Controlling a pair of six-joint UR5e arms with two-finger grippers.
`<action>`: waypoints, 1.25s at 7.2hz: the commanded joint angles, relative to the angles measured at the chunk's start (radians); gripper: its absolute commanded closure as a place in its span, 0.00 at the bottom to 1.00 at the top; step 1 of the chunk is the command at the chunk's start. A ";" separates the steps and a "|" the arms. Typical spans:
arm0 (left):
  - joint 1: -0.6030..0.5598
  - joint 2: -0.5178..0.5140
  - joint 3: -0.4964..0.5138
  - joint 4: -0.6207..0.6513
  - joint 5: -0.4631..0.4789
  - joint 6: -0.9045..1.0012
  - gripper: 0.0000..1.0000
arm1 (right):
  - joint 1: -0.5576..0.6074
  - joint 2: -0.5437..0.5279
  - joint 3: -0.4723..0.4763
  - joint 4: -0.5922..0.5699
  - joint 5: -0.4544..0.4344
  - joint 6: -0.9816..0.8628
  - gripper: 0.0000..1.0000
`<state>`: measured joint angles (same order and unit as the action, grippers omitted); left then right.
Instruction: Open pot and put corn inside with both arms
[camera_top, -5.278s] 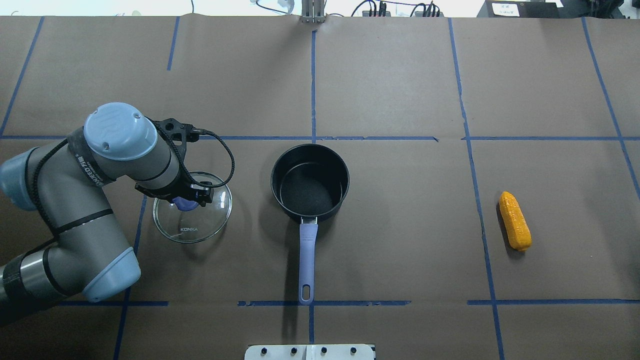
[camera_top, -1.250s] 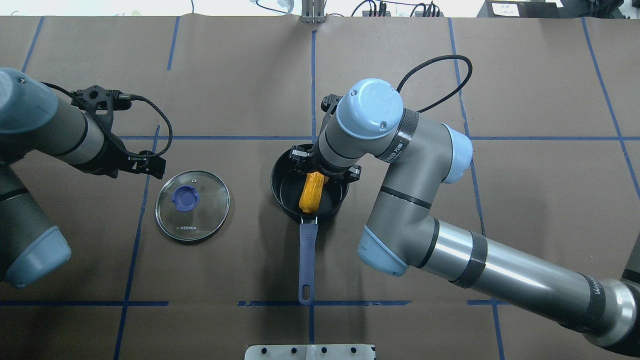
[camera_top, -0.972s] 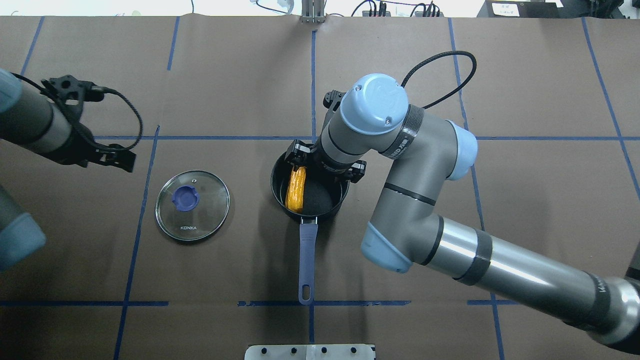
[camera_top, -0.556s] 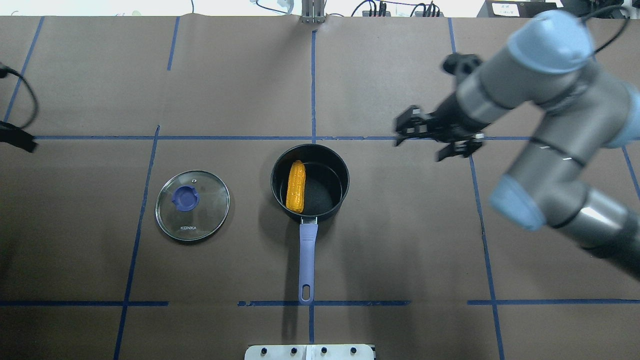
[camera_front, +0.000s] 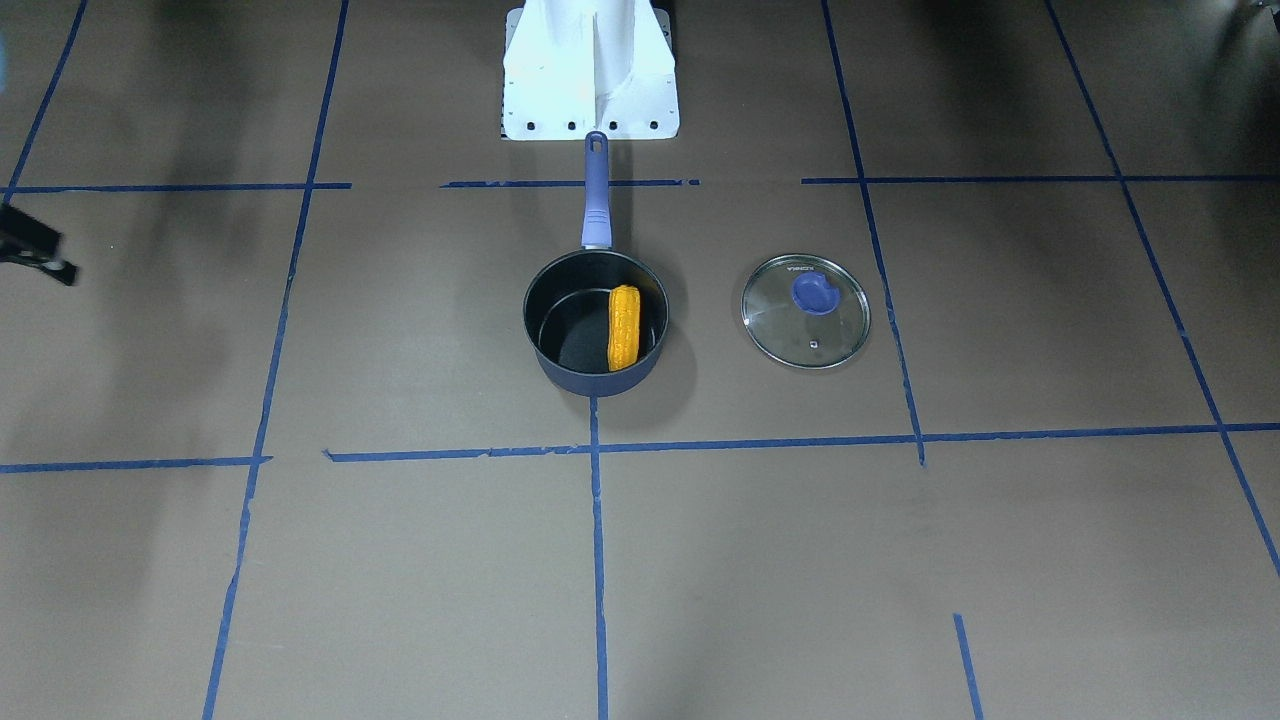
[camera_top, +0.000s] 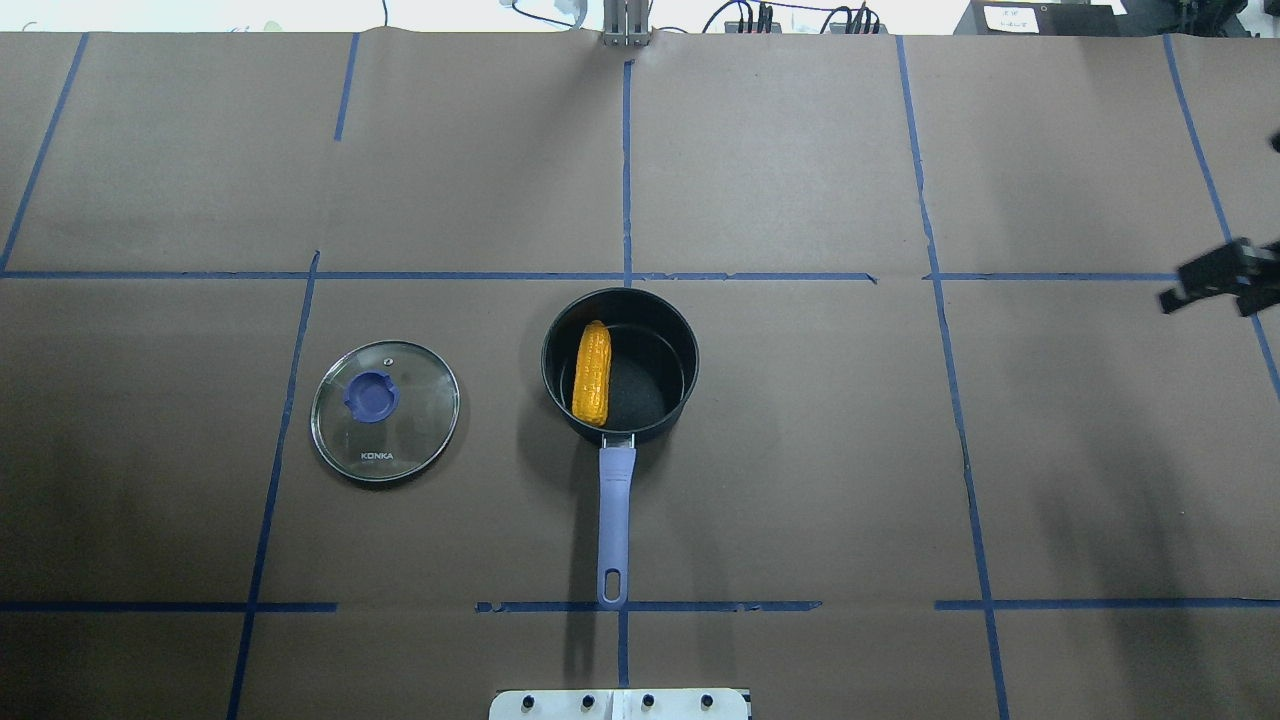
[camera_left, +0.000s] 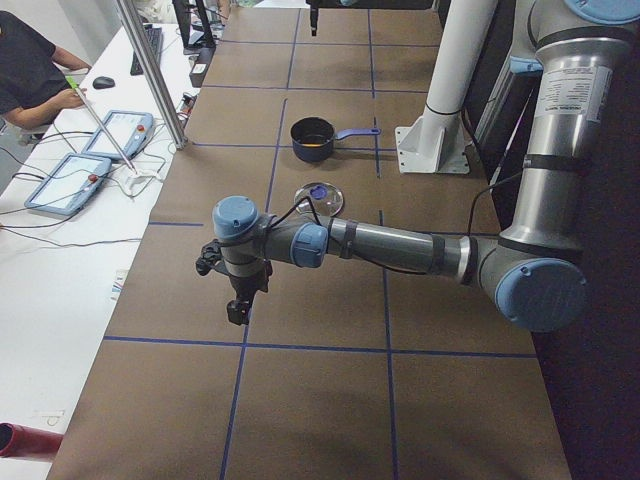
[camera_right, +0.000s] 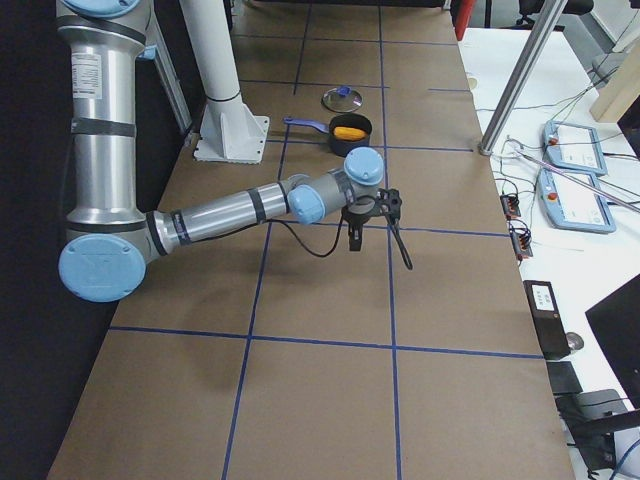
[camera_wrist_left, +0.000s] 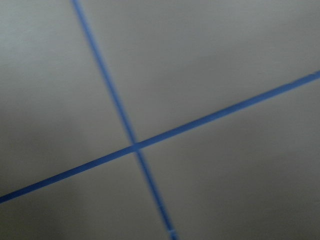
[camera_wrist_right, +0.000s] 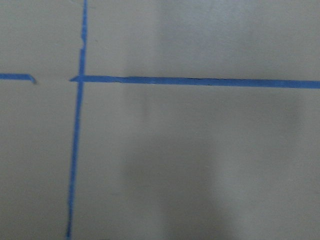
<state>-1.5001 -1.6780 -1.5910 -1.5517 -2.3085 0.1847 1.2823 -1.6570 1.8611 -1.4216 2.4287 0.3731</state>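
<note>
Fingers on the right gripper (camera_right: 356, 238) are blurred and cut off at the overhead view's edge, so their spread cannot be told. The left gripper (camera_left: 238, 308) shows only from the side and is equally unreadable. Neither visibly carries anything. With the glass lid (camera_top: 385, 412) flat on the table (camera_top: 800, 480) beside the pot (camera_top: 645, 395) and the corn (camera_top: 591, 372) inside it, the task looks complete.

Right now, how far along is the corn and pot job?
Done: the lid lies on the table beside the open pot, and the corn lies inside it. In hand: nothing, the left gripper and right gripper hang far from the pot. Left: nothing visible.
</note>
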 joint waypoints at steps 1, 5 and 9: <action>-0.019 -0.003 0.003 0.031 -0.035 -0.005 0.00 | 0.202 -0.063 -0.101 -0.112 -0.026 -0.421 0.00; -0.019 0.048 -0.062 0.071 -0.117 -0.162 0.00 | 0.233 -0.060 -0.102 -0.154 -0.068 -0.481 0.00; -0.009 0.133 -0.112 0.062 -0.149 -0.159 0.00 | 0.232 -0.063 -0.117 -0.148 -0.069 -0.467 0.00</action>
<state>-1.5113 -1.5696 -1.6984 -1.4838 -2.4292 0.0256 1.5141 -1.7195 1.7483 -1.5722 2.3597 -0.0998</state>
